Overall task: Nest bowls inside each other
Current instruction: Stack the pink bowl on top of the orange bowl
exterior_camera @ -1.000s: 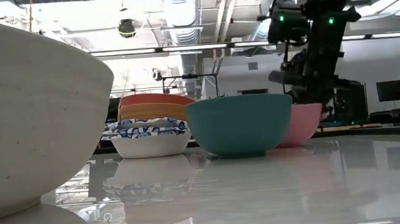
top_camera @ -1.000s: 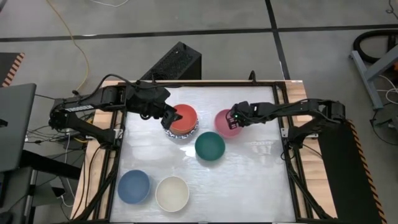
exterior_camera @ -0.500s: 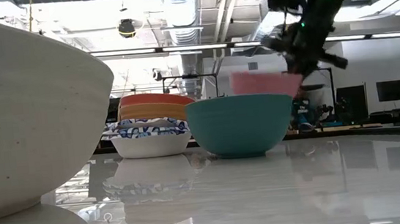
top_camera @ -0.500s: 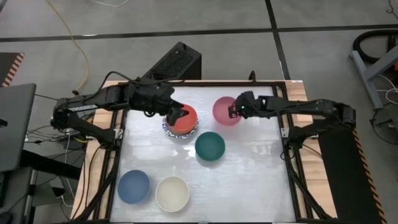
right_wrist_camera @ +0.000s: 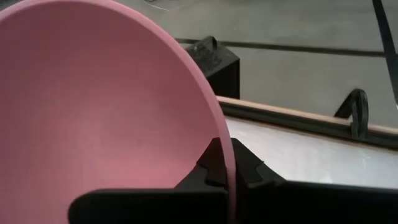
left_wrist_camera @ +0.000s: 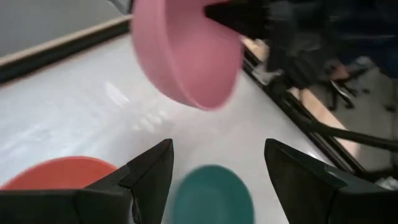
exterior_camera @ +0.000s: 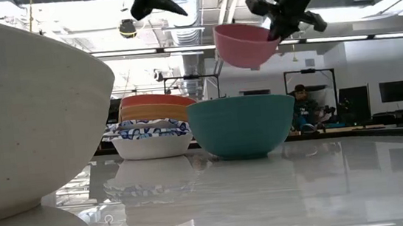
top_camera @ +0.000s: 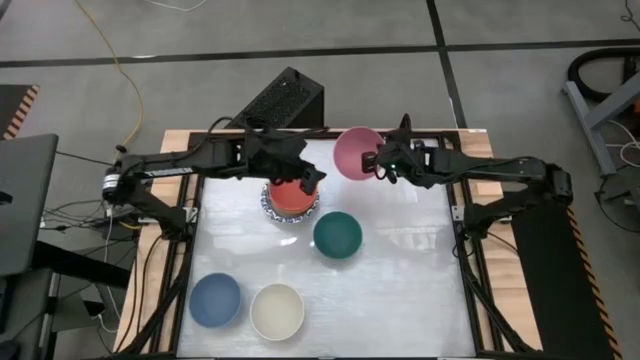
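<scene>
nearest the low camera, the cream bowl (exterior_camera: 27,107) fills the left of the frame, resting on the white table (exterior_camera: 305,192). in the high view it sits at the lower middle (top_camera: 277,311), with the blue bowl (top_camera: 215,300) just beside it to the left, both upright and untouched.

further in, the dark green bowl (top_camera: 337,235) stands alone near the centre of the table; in the low view it is the teal shape in the middle (exterior_camera: 242,126), rim up.

behind it and to the left is the stack (exterior_camera: 151,129): a white bowl with a blue pattern at the bottom, orange next, and the red bowl (top_camera: 292,195) on top, nested rim up.

my left gripper (top_camera: 312,180) hangs over the right edge of that stack with its fingers spread wide and nothing between them; from my left wrist i see the two dark fingers (left_wrist_camera: 146,177) apart, with the red bowl, the green bowl and the pink bowl beyond.

farthest back, my right gripper (top_camera: 378,163) is clamped on the rim of the pink bowl (top_camera: 355,153), lifted clear of the table at the upper middle of the high view. in the low view the bowl (exterior_camera: 243,44) hangs high above the green one, slightly tilted. my right wrist view shows my fingers (right_wrist_camera: 217,163) pinching the rim, one inside and one outside.
</scene>
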